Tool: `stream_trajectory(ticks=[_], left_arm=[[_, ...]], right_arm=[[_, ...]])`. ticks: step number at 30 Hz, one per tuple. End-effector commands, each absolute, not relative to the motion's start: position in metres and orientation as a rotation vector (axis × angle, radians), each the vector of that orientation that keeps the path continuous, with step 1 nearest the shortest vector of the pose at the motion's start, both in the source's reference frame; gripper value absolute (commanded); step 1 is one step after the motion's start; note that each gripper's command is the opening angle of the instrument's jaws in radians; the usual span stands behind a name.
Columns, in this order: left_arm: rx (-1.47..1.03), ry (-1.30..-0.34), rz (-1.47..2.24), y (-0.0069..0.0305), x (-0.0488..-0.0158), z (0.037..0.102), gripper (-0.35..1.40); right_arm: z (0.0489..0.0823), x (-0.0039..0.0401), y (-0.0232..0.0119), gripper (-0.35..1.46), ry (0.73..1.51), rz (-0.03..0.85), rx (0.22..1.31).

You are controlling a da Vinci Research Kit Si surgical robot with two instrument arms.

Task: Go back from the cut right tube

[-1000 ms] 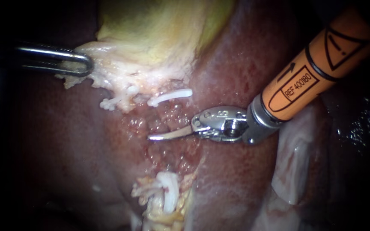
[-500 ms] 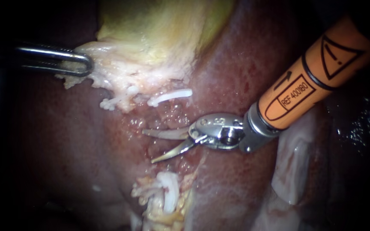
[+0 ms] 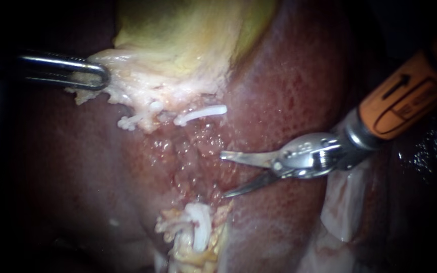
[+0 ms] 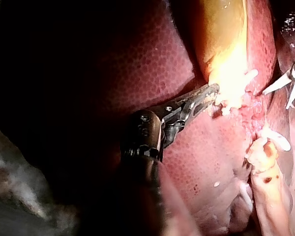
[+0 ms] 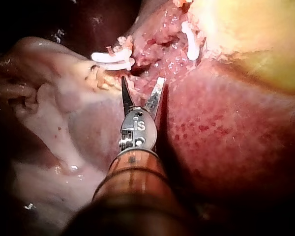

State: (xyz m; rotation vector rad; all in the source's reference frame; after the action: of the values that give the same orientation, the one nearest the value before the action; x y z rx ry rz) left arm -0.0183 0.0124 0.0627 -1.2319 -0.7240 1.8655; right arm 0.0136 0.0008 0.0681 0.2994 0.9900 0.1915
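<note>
Blades of right instrument (image 3: 223, 174) spread wide over liver (image 3: 289, 86) (gripping nothing); left instrument (image 3: 99, 76) clamps gallbladder (image 3: 188, 30) fringe.

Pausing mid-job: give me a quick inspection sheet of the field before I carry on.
Surface: liver, red and moist, with a raw bed exposed between the clipped ends.
Job's things: white clips just below the gallbladder; a clipped stump lies lower, apart from them.
Clutter: nothing seen.
Instruments: right instrument open, holding nothing, clear of clips and stump; left instrument shut on the gallbladder's pale edge.
Cables: nothing seen.
Surroundings: pale tissue under the right instrument's shaft; dark beyond.
</note>
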Motion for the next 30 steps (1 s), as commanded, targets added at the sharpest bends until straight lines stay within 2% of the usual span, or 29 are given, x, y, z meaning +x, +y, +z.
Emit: stream_trajectory(ticks=[1,7,12,16,26,30], left_arm=[[-1.233,-0.725,1.865,0.0124,-0.0183,0.0627,-0.35],[-1.233,-0.725,1.865,0.0124,-0.0184,0.0627,-0.35],[-1.232,-0.722,1.866,0.0123,-0.0185,0.0629,-0.35],[-1.232,-0.707,1.868,0.0114,-0.0195,0.0638,-0.35],[-1.243,-0.739,1.886,0.0089,-0.0234,0.0685,-0.35],[-1.235,-0.752,1.886,0.0084,-0.0239,0.0690,-0.35]], right_arm=[[0.0678,0.0129,0.0010,1.43,0.986,0.187,0.291],[0.0659,0.0098,0.0025,1.43,0.956,0.164,0.224],[0.0651,0.0094,0.0023,1.43,0.929,0.173,0.181],[0.0649,0.0094,0.0021,1.43,0.927,0.174,0.184],[0.0649,0.0094,0.0021,1.45,0.927,0.174,0.184],[0.0650,0.0094,0.0022,1.45,0.927,0.175,0.184]])
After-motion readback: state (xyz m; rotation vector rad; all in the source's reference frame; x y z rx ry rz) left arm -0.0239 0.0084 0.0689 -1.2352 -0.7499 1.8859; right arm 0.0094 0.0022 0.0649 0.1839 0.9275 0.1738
